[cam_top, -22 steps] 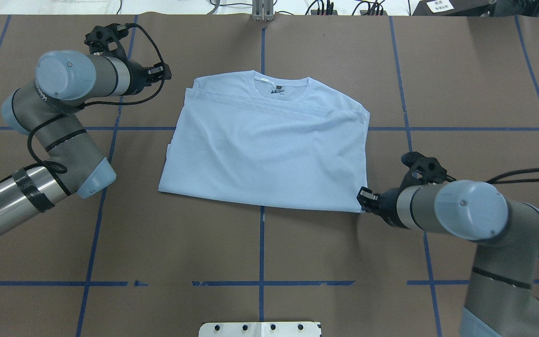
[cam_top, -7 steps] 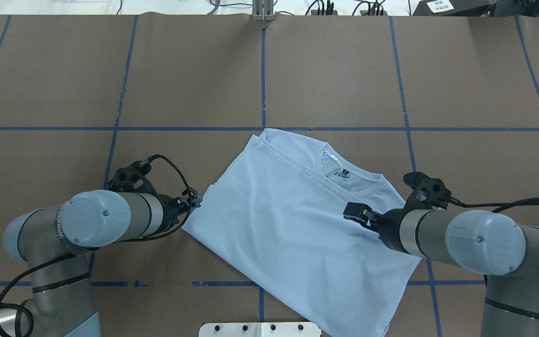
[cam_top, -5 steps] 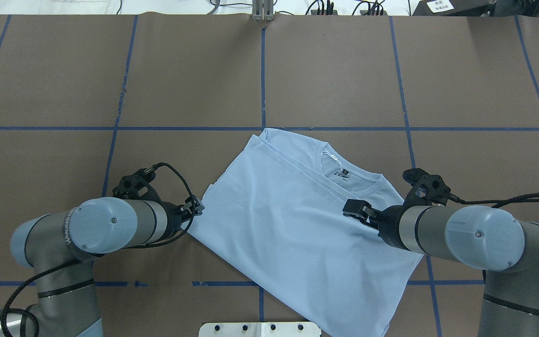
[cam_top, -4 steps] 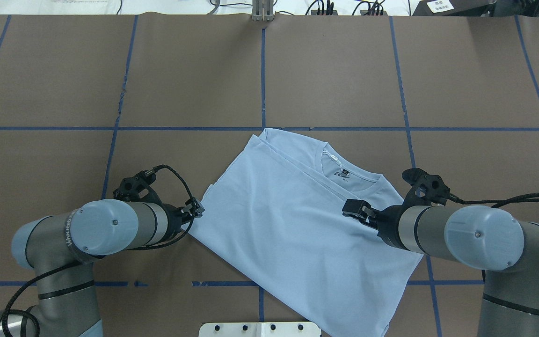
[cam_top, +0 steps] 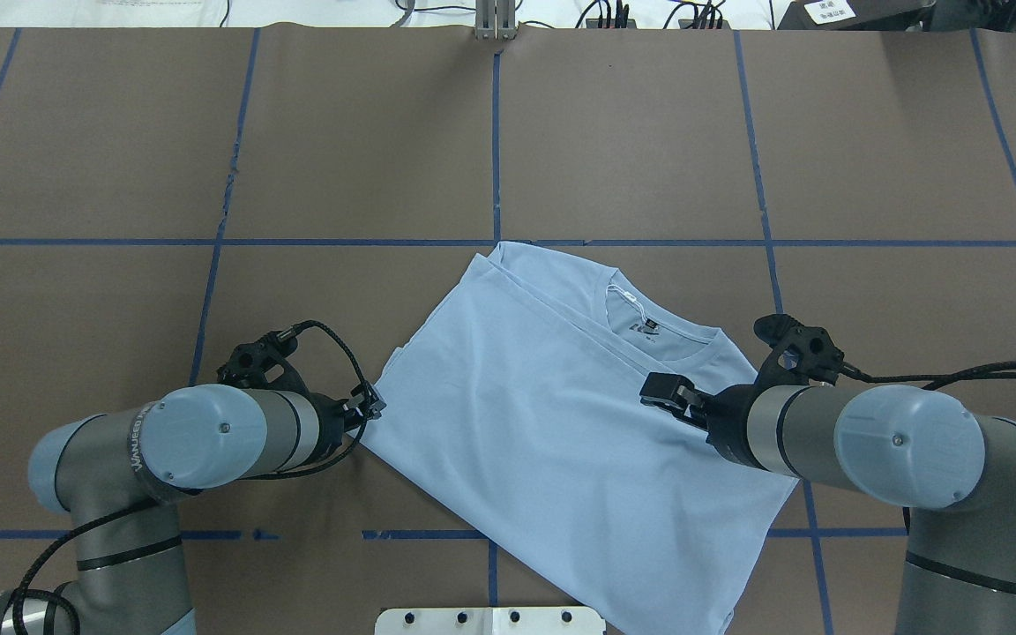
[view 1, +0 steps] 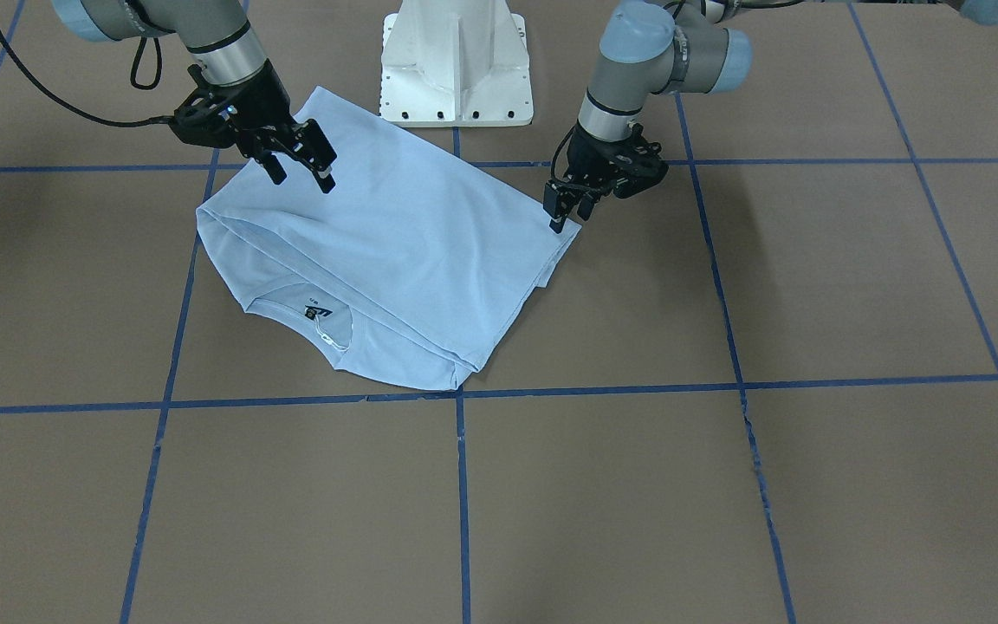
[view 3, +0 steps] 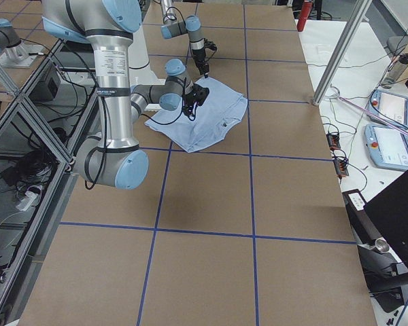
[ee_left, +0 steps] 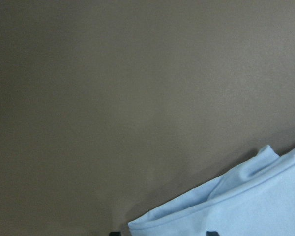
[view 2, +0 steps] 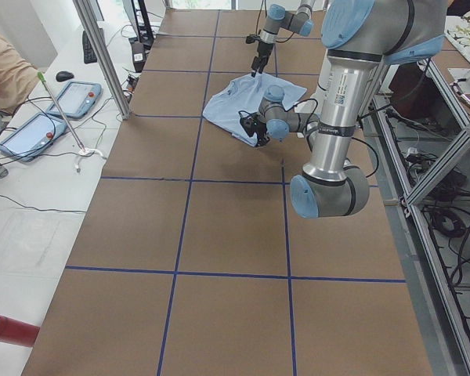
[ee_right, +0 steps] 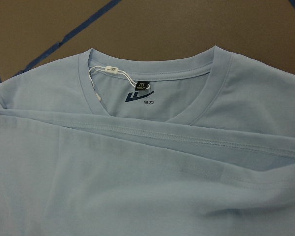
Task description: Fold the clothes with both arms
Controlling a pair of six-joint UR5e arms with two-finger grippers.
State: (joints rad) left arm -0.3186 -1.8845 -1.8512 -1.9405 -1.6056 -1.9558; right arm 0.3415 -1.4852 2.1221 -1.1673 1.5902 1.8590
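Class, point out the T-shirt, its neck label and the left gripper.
T-shirt (cam_top: 561, 441): overhead view, middle of the body.
Neck label (ee_right: 144, 85): right wrist view, dark tag inside collar.
Left gripper (view 1: 570, 215): front-facing view, between its fingertips.

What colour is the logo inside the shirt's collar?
Dark navy logo, below a small black label; clearest in the right wrist view.

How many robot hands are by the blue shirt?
2. The left hand is at the shirt's side edge; the right hand is over the shirt, near its collar.
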